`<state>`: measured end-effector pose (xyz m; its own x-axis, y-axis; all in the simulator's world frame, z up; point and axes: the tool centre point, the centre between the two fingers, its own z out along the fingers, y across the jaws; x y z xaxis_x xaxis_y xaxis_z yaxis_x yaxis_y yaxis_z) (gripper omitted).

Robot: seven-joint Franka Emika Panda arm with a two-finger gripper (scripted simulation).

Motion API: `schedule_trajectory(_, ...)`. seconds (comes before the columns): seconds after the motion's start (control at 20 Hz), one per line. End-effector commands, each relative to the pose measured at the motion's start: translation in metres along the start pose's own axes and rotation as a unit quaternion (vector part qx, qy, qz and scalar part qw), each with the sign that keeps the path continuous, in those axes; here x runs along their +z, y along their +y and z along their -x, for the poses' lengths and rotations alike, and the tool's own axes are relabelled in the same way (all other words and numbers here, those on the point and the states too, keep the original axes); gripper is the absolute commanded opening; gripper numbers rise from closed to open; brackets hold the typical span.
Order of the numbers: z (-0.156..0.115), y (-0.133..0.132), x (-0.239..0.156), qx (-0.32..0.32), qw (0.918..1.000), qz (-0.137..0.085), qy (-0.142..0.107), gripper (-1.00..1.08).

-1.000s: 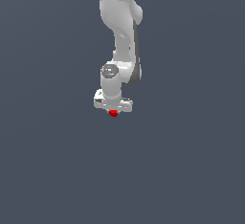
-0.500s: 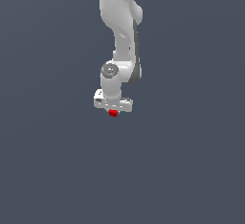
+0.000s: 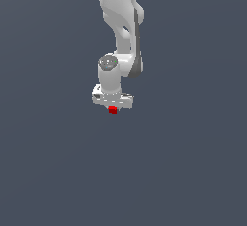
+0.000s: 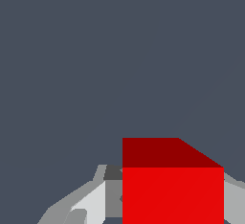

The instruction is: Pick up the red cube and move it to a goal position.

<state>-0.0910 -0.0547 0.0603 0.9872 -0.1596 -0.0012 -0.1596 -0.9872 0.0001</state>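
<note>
The red cube (image 3: 113,110) is a tiny, plain, bright red block directly under the white gripper (image 3: 113,109), near the middle of the exterior view. In the wrist view the red cube (image 4: 172,189) fills the space between the two grey-white fingers (image 4: 93,201), which press against its sides. The gripper is shut on the cube. The fingertips are hidden by the cube and the hand in the exterior view. No goal marker shows.
The white arm (image 3: 120,22) comes down from the top of the exterior view to the hand. A plain dark grey-blue surface (image 3: 193,172) lies all around, with no other objects in view.
</note>
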Motion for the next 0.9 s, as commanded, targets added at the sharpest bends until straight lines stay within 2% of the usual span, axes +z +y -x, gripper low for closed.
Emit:
schedule_trajectory(0.0,0.000,0.002,-0.018,0.000,1.0000,0.000,0.001,-1.00)
schedule_trajectory(0.85,-0.004,0.025,-0.187,0.000,1.0000,0.000,0.001,-1.00)
